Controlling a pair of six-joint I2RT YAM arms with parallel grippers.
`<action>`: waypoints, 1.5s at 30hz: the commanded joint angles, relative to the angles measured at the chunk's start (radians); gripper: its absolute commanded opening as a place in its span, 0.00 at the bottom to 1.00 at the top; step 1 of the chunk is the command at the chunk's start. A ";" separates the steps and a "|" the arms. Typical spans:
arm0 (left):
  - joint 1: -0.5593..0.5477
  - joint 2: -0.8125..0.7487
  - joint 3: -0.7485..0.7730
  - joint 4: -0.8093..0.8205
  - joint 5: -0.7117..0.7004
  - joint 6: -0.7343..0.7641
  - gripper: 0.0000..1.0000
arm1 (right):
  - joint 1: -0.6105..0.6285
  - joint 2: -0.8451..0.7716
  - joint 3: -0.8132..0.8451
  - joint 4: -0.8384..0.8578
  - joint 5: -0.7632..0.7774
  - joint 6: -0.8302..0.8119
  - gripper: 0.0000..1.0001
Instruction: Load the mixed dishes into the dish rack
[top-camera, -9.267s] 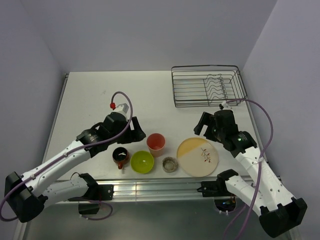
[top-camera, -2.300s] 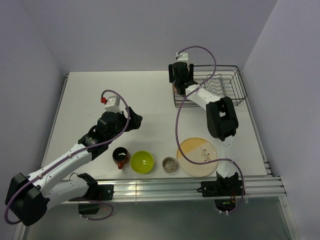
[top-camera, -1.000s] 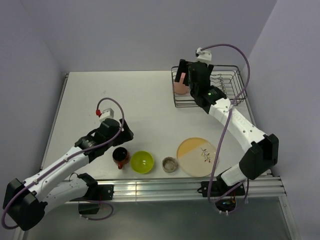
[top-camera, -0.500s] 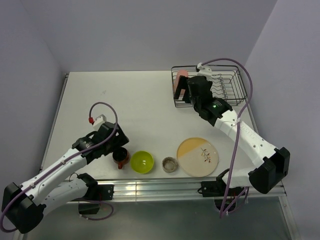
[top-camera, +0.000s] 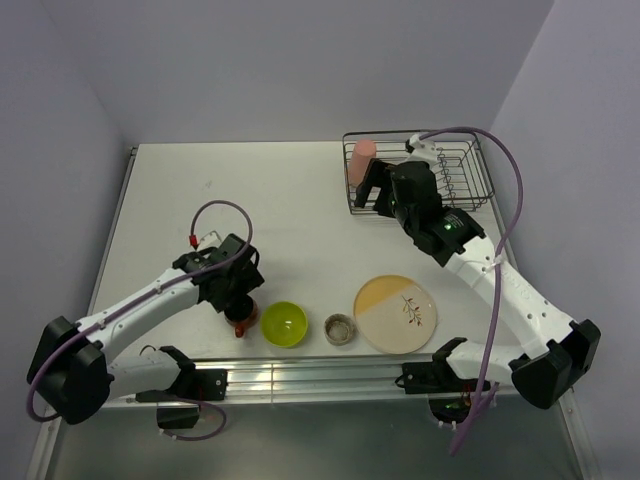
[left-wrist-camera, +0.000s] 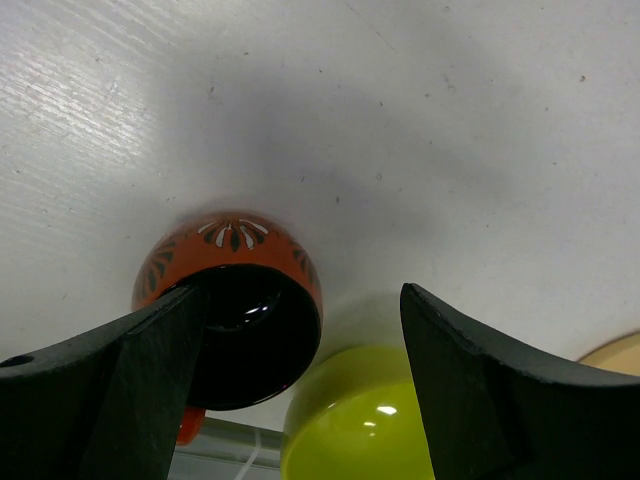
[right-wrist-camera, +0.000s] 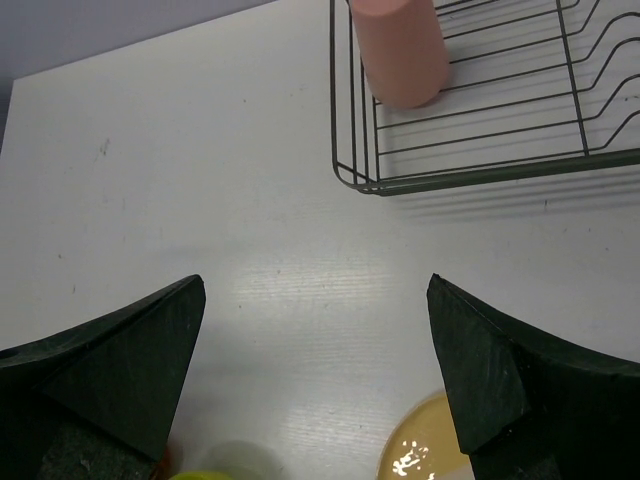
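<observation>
The pink tumbler (top-camera: 362, 157) (right-wrist-camera: 400, 50) stands upside down in the left part of the dish rack (top-camera: 455, 190) (right-wrist-camera: 480, 160). My right gripper (top-camera: 380, 200) (right-wrist-camera: 315, 300) hangs open and empty over bare table just in front of the rack. My left gripper (top-camera: 238, 298) (left-wrist-camera: 300, 330) is open, low over the orange mug (top-camera: 243, 320) (left-wrist-camera: 240, 250). Its left finger (left-wrist-camera: 100, 390) covers the mug's dark inside; the right finger (left-wrist-camera: 510, 400) is apart, over bare table behind the lime-green bowl (top-camera: 284, 323) (left-wrist-camera: 350, 430). The tiny cup (top-camera: 340, 327) and the plate (top-camera: 395, 313) (right-wrist-camera: 415, 455) sit near the front edge.
The mug, bowl, cup and plate stand in a tight row along the table's front edge (top-camera: 330, 352). The mug and bowl almost touch. The rack's wavy plate slots (top-camera: 440, 170) are on its right side. Walls close the table at the back and both sides.
My right gripper has drawn back from the rack toward the table's middle, leaving the tumbler standing in it. My left gripper has swung down over the orange mug and widened slightly.
</observation>
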 joint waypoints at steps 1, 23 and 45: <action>0.002 0.054 0.059 -0.035 -0.011 -0.024 0.84 | -0.005 -0.042 -0.022 0.009 0.024 0.006 1.00; -0.078 -0.021 0.159 -0.052 -0.056 0.150 0.81 | -0.003 -0.100 -0.096 -0.003 -0.006 -0.008 1.00; -0.121 -0.054 0.010 0.288 0.300 0.593 0.63 | -0.003 -0.207 -0.162 0.020 -0.037 -0.069 1.00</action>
